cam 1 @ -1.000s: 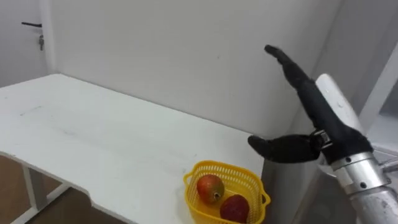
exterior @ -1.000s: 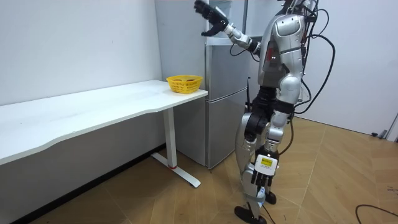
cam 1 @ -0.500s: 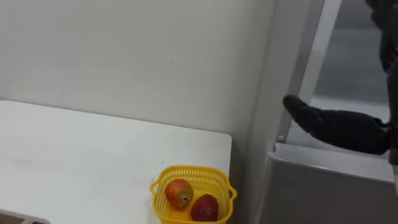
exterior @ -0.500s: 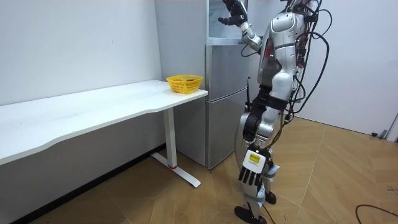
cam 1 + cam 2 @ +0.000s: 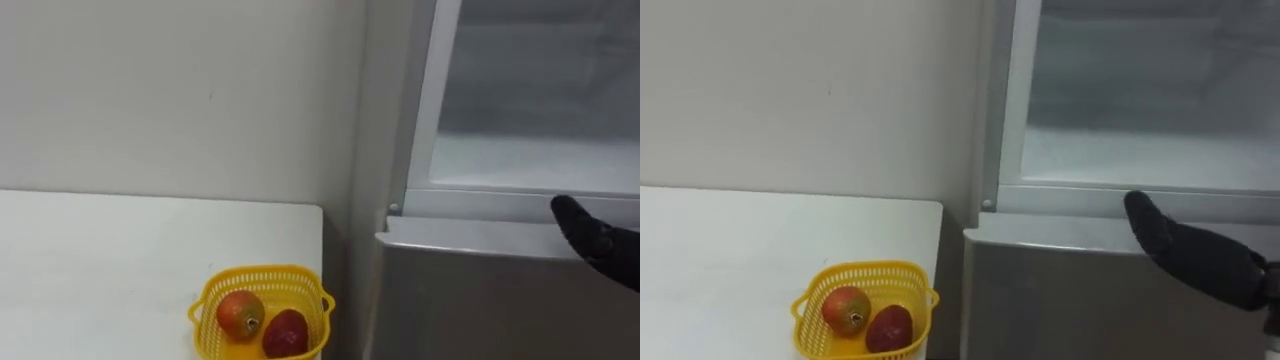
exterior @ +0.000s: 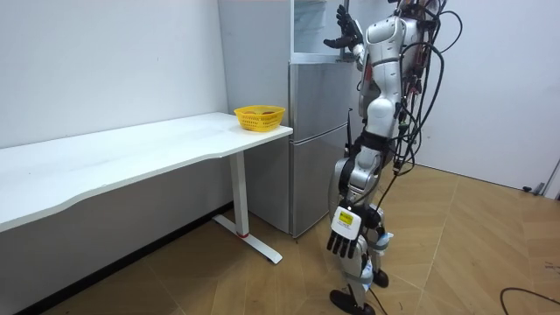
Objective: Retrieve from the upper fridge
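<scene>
Presently | right hand point(image 5: 1195, 262) released, fingers straight, at the front lip point(image 5: 1070, 198) of the open upper fridge compartment point(image 5: 1120, 150), contents too pale to tell | left hand point(image 6: 343, 243) relaxed beside the leg | risk: fingers could snag the lip or white frame point(image 5: 1008, 100) on entry | room: bench point(image 5: 100, 260) edge and yellow basket point(image 5: 213, 296) lie left, well apart

A white desk point(image 5: 100, 250) stands against a pale wall point(image 5: 180, 90). At the desk's right end sits a yellow mesh basket point(image 5: 262, 270) holding a red-and-yellow fruit point(image 5: 240, 313) with a darker red fruit point(image 5: 286, 333) just beside it. Wooden floor point(image 6: 262, 280) lies under the desk.
</scene>
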Controlling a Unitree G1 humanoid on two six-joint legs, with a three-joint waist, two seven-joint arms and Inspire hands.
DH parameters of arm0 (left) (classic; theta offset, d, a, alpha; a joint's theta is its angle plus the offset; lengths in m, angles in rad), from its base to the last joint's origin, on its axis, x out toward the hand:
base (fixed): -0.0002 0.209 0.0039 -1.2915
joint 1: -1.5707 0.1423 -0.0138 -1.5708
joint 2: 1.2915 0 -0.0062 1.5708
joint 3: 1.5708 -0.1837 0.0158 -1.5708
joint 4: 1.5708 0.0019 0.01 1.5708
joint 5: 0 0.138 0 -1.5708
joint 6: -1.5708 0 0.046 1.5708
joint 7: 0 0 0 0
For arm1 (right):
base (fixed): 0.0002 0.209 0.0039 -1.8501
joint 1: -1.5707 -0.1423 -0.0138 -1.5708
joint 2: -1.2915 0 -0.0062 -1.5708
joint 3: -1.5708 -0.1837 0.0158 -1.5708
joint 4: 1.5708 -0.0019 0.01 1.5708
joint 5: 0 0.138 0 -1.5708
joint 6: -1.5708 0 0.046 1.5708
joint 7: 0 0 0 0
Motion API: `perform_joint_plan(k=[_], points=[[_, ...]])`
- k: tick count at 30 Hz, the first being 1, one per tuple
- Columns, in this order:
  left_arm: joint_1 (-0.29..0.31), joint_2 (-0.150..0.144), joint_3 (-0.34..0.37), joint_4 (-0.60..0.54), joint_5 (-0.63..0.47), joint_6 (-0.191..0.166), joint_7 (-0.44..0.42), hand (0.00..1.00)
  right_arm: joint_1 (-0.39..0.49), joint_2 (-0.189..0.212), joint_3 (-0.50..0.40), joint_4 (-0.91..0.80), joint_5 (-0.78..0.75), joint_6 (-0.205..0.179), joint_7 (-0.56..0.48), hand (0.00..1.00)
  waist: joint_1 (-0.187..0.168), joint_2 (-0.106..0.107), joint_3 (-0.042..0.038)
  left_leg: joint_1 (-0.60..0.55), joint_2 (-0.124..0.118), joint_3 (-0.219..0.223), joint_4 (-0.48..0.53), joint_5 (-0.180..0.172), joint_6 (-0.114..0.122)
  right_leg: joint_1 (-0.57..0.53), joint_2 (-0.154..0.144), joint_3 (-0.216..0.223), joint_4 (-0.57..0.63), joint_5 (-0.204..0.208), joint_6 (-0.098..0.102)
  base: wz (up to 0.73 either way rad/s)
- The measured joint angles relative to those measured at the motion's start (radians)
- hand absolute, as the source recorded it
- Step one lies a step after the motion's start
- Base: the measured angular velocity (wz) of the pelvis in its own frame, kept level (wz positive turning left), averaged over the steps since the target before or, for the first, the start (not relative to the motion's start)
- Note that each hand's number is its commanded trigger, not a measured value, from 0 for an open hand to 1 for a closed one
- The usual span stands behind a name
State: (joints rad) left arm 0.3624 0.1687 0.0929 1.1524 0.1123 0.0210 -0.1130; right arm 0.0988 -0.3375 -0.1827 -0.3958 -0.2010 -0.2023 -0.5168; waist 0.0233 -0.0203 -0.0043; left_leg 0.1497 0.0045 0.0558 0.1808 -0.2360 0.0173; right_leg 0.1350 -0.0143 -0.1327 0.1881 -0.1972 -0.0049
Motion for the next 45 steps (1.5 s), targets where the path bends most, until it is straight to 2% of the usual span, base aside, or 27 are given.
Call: perform_joint_plan(k=[7, 10, 16, 20, 23, 25, 28, 31, 33, 39, 43, 45], points=[[0.001, -0.001, 0.0, 0.004, 0.0, 0.003, 0.0, 0.0, 0.005, 0.0, 0.0, 0.03, 0.003, 0.005, -0.026, 0.0, -0.015, 0.023, 0.0012, -0.004, 0.001, 0.011, -0.002, 0.0, 0.0, -0.016, 0.0, 0.008, 0.001, 0.0, 0.0, -0.03], [0.0, -0.001, 0.001, -0.004, 0.0, 0.002, 0.009, 0.0, 0.054, 0.002, -0.001, 0.034, 0.003, 0.01, -0.04, 0.0, -0.02, 0.025, -0.0007, -0.003, 0.001, 0.019, -0.002, 0.0, 0.0, -0.017, 0.002, 0.018, -0.001, 0.0, 0.0, -0.08], [-0.001, 0.0, 0.0, 0.006, -0.023, 0.0, 0.022, 0.0, 0.198, 0.044, 0.002, 0.044, 0.014, 0.011, -0.053, 0.0, -0.022, 0.023, -0.0022, 0.0, 0.001, 0.033, -0.01, 0.0, 0.0, -0.017, 0.003, 0.03, -0.003, -0.001, 0.0, -0.06], [-0.004, 0.0, -0.001, 0.01, -0.023, -0.002, 0.022, 0.0, 0.226, 0.048, 0.006, 0.07, 0.018, 0.004, -0.057, 0.0, -0.021, 0.024, -0.0024, 0.001, 0.002, 0.051, -0.01, 0.0, 0.0, -0.026, 0.004, 0.044, 0.0, 0.0, 0.001, -0.11], [-0.007, 0.0, 0.0, 0.003, -0.024, -0.002, 0.017, 0.0, 0.256, 0.072, 0.006, 0.117, 0.026, -0.003, -0.059, 0.0, -0.024, 0.029, -0.0044, 0.001, 0.003, 0.057, -0.01, 0.0, 0.0, -0.035, 0.004, 0.051, 0.0, 0.0, 0.001, -0.07], [-0.005, 0.0, -0.003, -0.012, -0.024, -0.002, 0.015, 0.0, 0.27, 0.088, 0.006, 0.154, 0.045, -0.005, -0.055, 0.0, -0.038, 0.031, -0.0045, -0.002, 0.003, 0.057, -0.01, 0.0, 0.0, -0.038, 0.004, 0.051, 0.002, 0.0, 0.001, 0.0], [-0.006, 0.0, -0.022, -0.028, -0.024, -0.004, 0.013, 0.0, 0.277, 0.092, 0.005, 0.211, 0.089, -0.004, -0.046, 0.0, -0.057, 0.04, -0.0062, -0.006, 0.003, 0.065, -0.012, 0.0, 0.0, -0.052, 0.005, 0.06, 0.019, -0.001, 0.001, -0.12], [-0.006, 0.0, -0.019, -0.037, -0.022, -0.005, 0.014, 0.0, 0.286, 0.106, 0.005, 0.257, 0.125, -0.002, -0.041, 0.0, -0.066, 0.049, -0.0061, -0.003, 0.005, 0.082, -0.017, 0.0, 0.0, -0.057, 0.01, 0.088, 0.026, -0.003, 0.002, -0.19], [-0.004, 0.0, -0.024, -0.036, -0.023, -0.005, 0.016, 0.0, 0.286, 0.116, 0.006, 0.271, 0.206, 0.009, -0.035, 0.0, -0.07, 0.051, -0.0049, -0.004, 0.007, 0.097, -0.022, 0.0, 0.0, -0.071, 0.014, 0.104, 0.033, -0.004, 0.002, -0.18], [0.005, 0.0, -0.039, -0.043, -0.04, -0.006, 0.032, 0.0, 0.304, 0.146, 0.004, 0.419, 0.356, 0.007, -0.052, 0.0, -0.1, 0.044, -0.0038, 0.001, 0.008, 0.103, -0.022, -0.001, 0.0, -0.067, 0.015, 0.107, 0.031, -0.004, 0.002, -0.03], [-0.006, 0.004, -0.039, -0.043, -0.042, -0.007, 0.057, 0.0, 0.306, 0.147, 0.004, 0.563, 0.488, 0.012, -0.091, 0.0, -0.102, 0.045, -0.0041, 0.002, 0.008, 0.107, -0.024, -0.002, 0.0, -0.069, 0.016, 0.112, 0.032, -0.004, 0.002, -0.04], [-0.006, 0.004, -0.038, -0.043, -0.042, -0.007, 0.061, 0.0, 0.312, 0.148, -0.001, 0.572, 0.563, 0.015, -0.109, 0.0, -0.107, 0.047, -0.0027, 0.001, 0.008, 0.108, -0.025, -0.002, 0.0, -0.072, 0.016, 0.11, 0.03, -0.004, 0.002, 0.0]])
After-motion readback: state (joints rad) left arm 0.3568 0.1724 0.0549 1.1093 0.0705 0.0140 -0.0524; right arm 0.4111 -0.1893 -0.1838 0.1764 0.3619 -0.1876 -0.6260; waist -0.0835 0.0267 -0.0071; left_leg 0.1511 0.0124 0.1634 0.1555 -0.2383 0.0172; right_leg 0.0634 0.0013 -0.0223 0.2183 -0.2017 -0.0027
